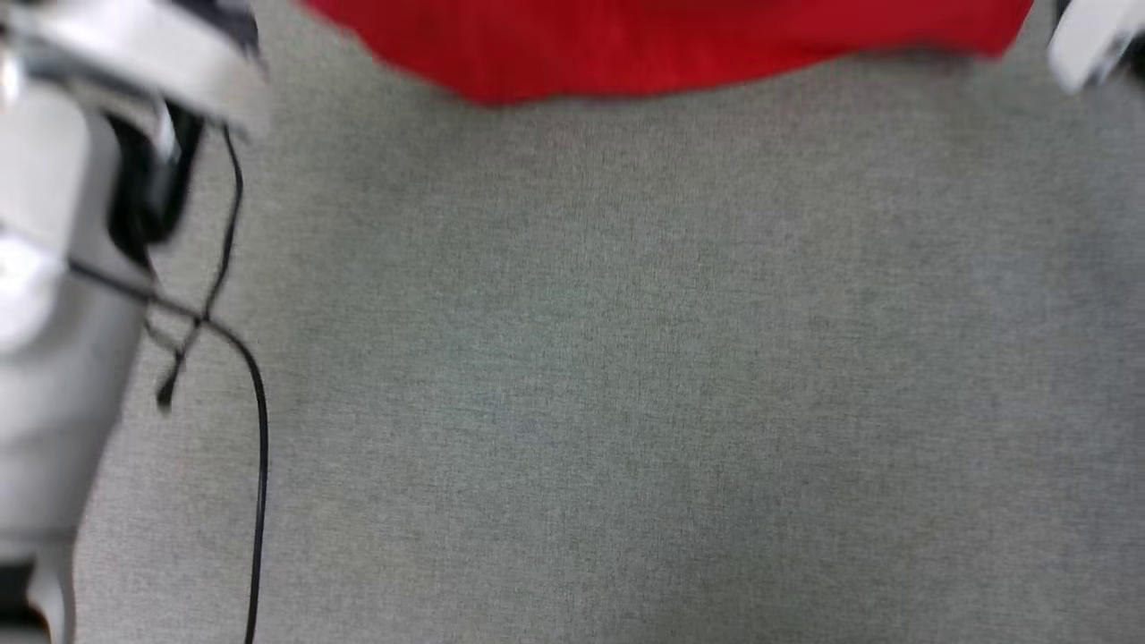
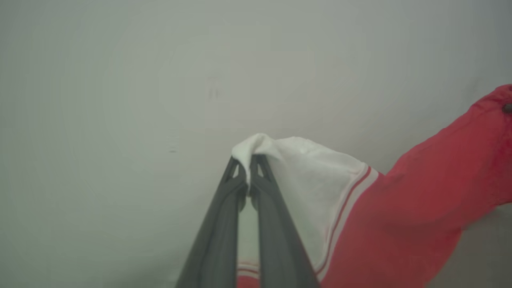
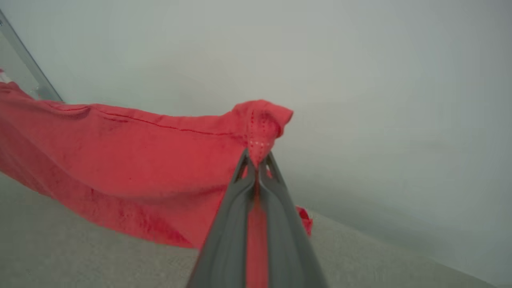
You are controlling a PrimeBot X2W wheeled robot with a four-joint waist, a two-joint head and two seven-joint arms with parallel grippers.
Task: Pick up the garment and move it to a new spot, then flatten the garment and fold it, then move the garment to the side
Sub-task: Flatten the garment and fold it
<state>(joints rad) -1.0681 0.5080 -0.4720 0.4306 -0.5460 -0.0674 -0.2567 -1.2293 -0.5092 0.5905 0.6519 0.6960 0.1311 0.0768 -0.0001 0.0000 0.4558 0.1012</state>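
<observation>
Both of your grippers are clamped on the garment (image 3: 132, 160). The left gripper (image 2: 249, 160) has its fingers pinched together on a bunched fold of the white sleeve (image 2: 308, 176). The right gripper (image 3: 257, 158) has its fingers closed on a red corner where a line of stitching runs.

The jersey hangs lifted between the two grips. From the sleeve it runs past the striped trim (image 2: 352, 200) into the red body, which sags in a shallow curve rather than pulling taut. In the right wrist view its lower edge droops close to the grey cloth surface (image 1: 626, 358); whether it brushes that surface you cannot tell from here. In the blurred head view, the red cloth crosses the top edge, with bare grey cloth spread below it. At the left, a pale forearm (image 1: 54, 313) and a loose black cable (image 1: 259, 429) stand well apart from the cloth.

You can count the pick-up as done: the shirt is off the surface and held at two points. The move to a new spot looks to be in hand, since nothing is laid down yet. Flattening, folding and the final shift to the side are all left. No lettering or number is visible, so you cannot say which face is toward you.
</observation>
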